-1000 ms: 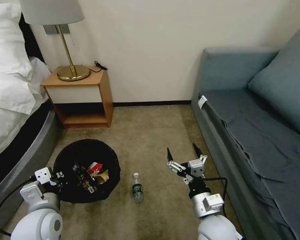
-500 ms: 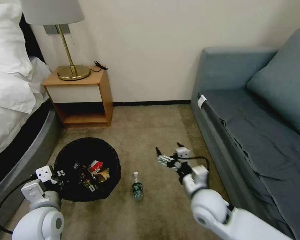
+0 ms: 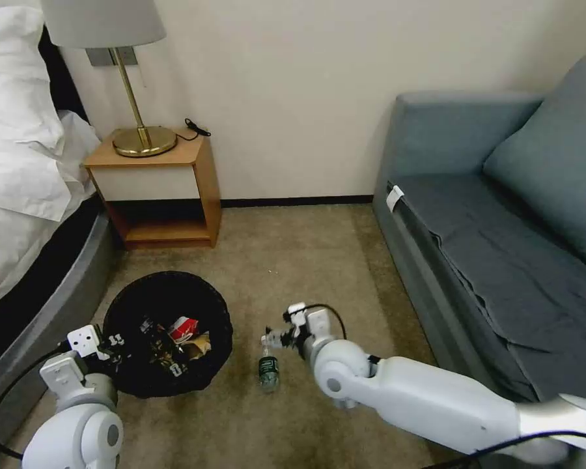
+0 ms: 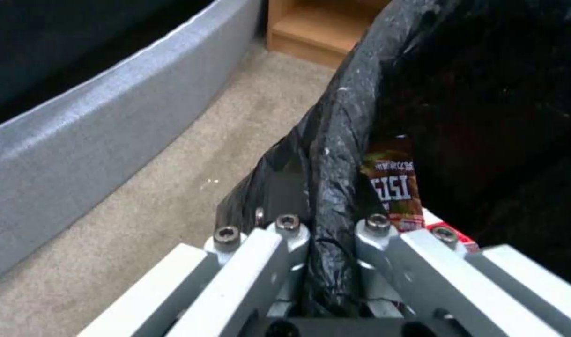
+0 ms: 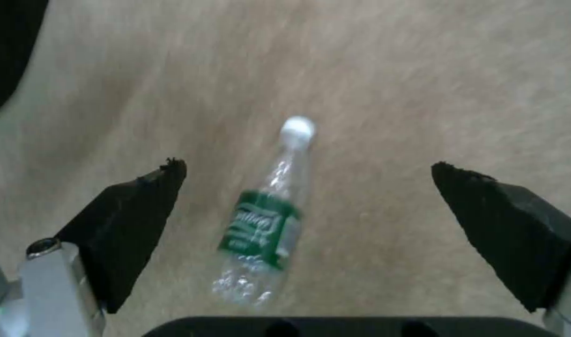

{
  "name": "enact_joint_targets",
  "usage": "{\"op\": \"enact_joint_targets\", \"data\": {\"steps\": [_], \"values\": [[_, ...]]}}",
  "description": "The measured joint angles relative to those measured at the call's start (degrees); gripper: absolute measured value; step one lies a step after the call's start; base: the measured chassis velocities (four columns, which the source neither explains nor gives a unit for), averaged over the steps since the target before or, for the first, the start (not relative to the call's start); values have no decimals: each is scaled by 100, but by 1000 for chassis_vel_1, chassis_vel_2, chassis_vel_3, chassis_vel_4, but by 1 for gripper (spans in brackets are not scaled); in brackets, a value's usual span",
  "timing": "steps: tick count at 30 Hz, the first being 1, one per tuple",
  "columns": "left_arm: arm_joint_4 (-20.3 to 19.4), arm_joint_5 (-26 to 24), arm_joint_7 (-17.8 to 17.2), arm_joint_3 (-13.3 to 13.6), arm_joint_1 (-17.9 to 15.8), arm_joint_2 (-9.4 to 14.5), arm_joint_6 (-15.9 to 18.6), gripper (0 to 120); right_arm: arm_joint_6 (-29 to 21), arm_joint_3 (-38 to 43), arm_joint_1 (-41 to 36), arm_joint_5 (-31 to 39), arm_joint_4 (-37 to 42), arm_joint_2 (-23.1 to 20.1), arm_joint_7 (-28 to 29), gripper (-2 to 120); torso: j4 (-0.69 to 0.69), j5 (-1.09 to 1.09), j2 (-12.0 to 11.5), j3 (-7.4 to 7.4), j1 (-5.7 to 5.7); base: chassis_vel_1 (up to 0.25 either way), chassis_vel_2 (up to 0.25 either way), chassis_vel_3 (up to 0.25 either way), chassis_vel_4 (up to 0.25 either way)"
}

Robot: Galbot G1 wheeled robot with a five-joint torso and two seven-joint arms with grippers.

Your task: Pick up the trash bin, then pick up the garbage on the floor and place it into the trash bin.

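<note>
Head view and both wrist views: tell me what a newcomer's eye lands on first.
The clear plastic bottle with its green label lies alone on the carpet, and the right gripper hangs open above it, a finger on each side. Beside it, near the bed, the black trash bin holds wrappers, and the left gripper is shut on its lined rim.

The trash bin (image 3: 168,306) wears a glossy, crinkled black plastic liner (image 4: 335,154); the bottle (image 5: 263,220) is clear, shiny plastic with a green label and white cap; the carpet (image 3: 293,260) looks matt and rough; the left gripper (image 4: 329,262) shows smooth pale metal links; the right gripper (image 5: 307,201) carries matt black pads (image 5: 135,210); the nightstand (image 3: 156,189) is satin wood; the sofa (image 3: 501,247) is matt grey-blue cloth.
</note>
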Motion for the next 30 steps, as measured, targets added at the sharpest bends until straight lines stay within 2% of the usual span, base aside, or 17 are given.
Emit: {"op": "enact_joint_targets", "data": {"steps": [2, 3, 6, 16, 23, 30], "values": [[32, -2, 1, -9, -6, 0, -8, 3, -6, -311, 174, 116, -392, 363, -54, 100, 2, 1, 0, 0, 0, 0, 0, 0, 0], [32, -2, 1, -9, -6, 0, -8, 3, -6, -311, 174, 116, -392, 363, -54, 100, 2, 1, 0, 0, 0, 0, 0, 0, 0], [75, -2, 2, -16, -16, -1, -22, 3, 62, -703, 393, 97, -1015, 793, -245, 100, 3, 0, 0, 0, -1, 0, 0, 0, 0], [134, -11, 13, -18, -35, 14, -52, 3, 112, -1135, 518, 86, -1514, 1080, -469, 100, 1, 1, 0, 0, 0, 0, 0, 0, 0], [123, -20, 15, -37, 7, 19, -72, 3, 229, -1511, 513, 25, -2267, 1320, -767, 100, 1, 1, 0, -1, 0, 0, 0, 0, 0], [122, -22, 15, -44, 21, 0, -96, 3, 265, -1646, 441, -54, -2649, 1417, -920, 100, 1, 1, 0, -1, 0, 0, 0, 0, 0]]}}
